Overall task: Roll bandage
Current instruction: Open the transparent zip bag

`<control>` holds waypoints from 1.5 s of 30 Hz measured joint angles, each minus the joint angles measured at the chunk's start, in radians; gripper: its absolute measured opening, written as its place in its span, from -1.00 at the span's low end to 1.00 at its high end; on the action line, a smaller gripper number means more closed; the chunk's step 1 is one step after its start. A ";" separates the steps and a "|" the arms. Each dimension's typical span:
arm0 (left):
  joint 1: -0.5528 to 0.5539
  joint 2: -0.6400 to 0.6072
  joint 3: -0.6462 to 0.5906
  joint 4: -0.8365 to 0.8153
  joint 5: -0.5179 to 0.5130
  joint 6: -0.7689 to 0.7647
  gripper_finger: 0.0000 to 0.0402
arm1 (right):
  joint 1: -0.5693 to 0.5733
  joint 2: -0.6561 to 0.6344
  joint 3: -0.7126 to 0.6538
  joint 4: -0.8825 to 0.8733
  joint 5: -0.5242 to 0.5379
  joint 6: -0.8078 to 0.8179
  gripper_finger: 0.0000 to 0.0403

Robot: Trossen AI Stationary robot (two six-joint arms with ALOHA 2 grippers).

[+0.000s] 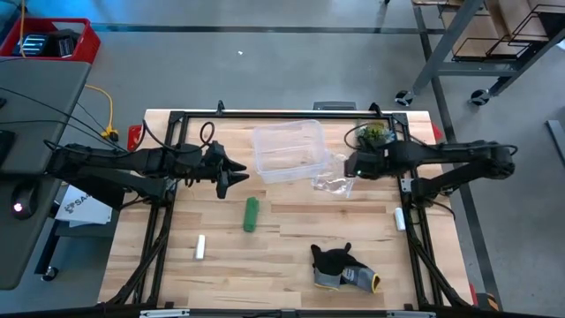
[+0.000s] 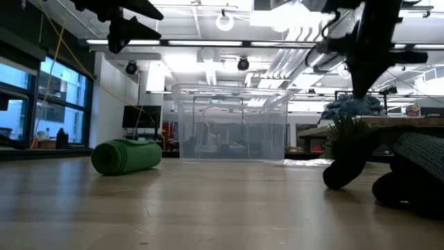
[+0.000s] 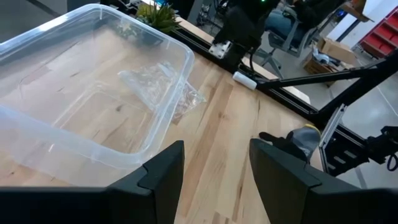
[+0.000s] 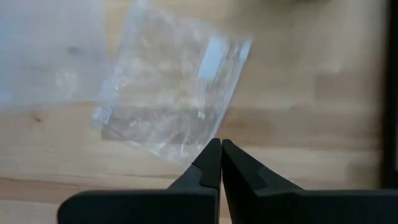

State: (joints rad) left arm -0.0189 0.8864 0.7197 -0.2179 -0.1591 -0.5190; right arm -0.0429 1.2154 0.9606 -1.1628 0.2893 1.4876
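On the wooden table [image 1: 291, 265], near its middle, lies the bandage [image 1: 252, 215]. It is rolled up into a small green roll and nothing is touching it. In the low view the roll rests on its side on the wood.

Up above it, a bit toward the left side, hangs the left gripper [image 1: 237, 174]. Its two fingers are spread apart and hold nothing. The bandage lies on the table near this gripper, but they are apart.

Next to that gripper sits a clear plastic box [image 1: 289, 150]. Beside the box lies a crinkly clear plastic bag [image 1: 332, 183].

The right gripper [image 4: 221, 144] hangs over the edge of that bag, on the far side of the box from the bandage. Its fingers are pressed tight together with nothing between them. It is well apart from the green roll.

A dark grey glove [image 1: 342, 268] lies at the front of the table. A small white tube [image 1: 200, 247] lies at the front left.
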 joint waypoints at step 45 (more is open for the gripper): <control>0.000 0.000 0.000 -0.076 -0.034 -0.056 -0.11 | -0.214 0.407 -0.186 0.394 -0.210 -0.124 -0.98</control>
State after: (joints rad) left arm -0.0189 0.8864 0.7193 -0.2937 -0.1935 -0.5750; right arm -0.2569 1.6226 0.7742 -0.7692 0.0792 1.3632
